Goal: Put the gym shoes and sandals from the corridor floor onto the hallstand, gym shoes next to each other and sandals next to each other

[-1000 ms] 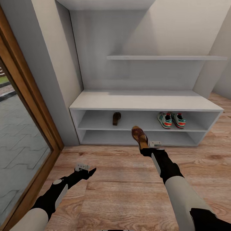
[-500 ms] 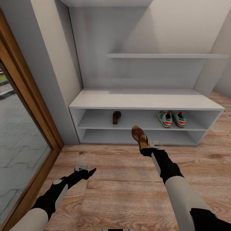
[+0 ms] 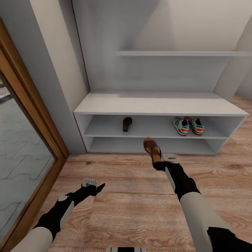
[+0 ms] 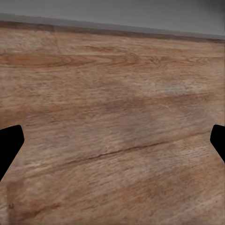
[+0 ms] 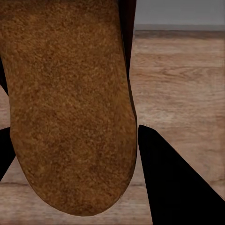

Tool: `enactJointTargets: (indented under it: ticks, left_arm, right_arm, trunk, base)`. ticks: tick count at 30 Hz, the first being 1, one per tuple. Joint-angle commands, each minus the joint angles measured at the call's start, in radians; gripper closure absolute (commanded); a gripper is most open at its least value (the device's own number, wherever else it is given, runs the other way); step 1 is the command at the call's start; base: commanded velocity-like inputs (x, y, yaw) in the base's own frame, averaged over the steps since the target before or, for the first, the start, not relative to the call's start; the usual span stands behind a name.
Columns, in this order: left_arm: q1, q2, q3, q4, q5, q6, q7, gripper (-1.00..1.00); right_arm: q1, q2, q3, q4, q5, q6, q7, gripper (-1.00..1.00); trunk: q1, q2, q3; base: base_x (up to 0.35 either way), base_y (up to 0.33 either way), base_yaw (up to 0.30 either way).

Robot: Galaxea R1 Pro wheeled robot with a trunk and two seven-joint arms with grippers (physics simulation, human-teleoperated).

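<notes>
Sandal (image 3: 152, 148) is gripped at its heel end by the right gripper (image 3: 158, 161) and held off the floor (image 3: 140, 196), in front of the rack's (image 3: 159, 105) lower shelf. In the right wrist view the tan sole (image 5: 70, 103) is seen clamped between the dark fingers (image 5: 173, 183). The other sandal (image 3: 127, 124) is lying on the upper open shelf toward its left end; the two sneakers (image 3: 189, 126) are set side by side on the same shelf toward the right. The left gripper (image 3: 95, 187) is held low over bare floor, spread wide and empty. Against the earlier head pictures, the rack is seen larger and its wall shelf higher in frame while the arms are unchanged, so a camera advance toward the rack is inferred. Remaining work is judged to be one placement: the held sandal beside its mate.
</notes>
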Motion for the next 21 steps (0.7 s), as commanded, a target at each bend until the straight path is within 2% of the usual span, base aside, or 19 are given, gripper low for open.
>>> enactJointTargets:
  ticks: [1, 8, 18, 21]
  left_arm:
    - [-0.001, 0.001, -0.002, 0.001, 0.008, 0.000, -0.003, -1.00]
    - [0.000, 0.001, -0.002, 0.001, 0.008, 0.000, -0.003, -1.00]
    - [0.000, 0.001, -0.002, 0.001, 0.007, 0.000, -0.003, -1.00]
    - [0.000, 0.001, -0.002, 0.001, 0.007, 0.000, -0.003, -1.00]
  right_arm:
    - [0.000, 0.001, -0.004, -0.001, 0.008, 0.005, 0.002, 1.00]
    - [-0.001, 0.001, -0.004, -0.002, 0.008, 0.005, 0.002, 1.00]
    - [0.000, 0.001, -0.004, -0.002, 0.008, 0.005, 0.002, 1.00]
    - [-0.001, 0.001, -0.004, -0.002, 0.008, 0.005, 0.002, 1.00]
  trunk:
    - [0.000, -0.001, -0.005]
    - [0.003, -0.002, -0.032]
    - [0.003, -0.002, -0.032]
    - [0.005, -0.003, -0.043]
  base:
    - [0.000, 0.000, 0.000]
    - [0.000, 0.000, 0.000]
    - [0.000, 0.000, 0.000]
    - [0.000, 0.000, 0.000]
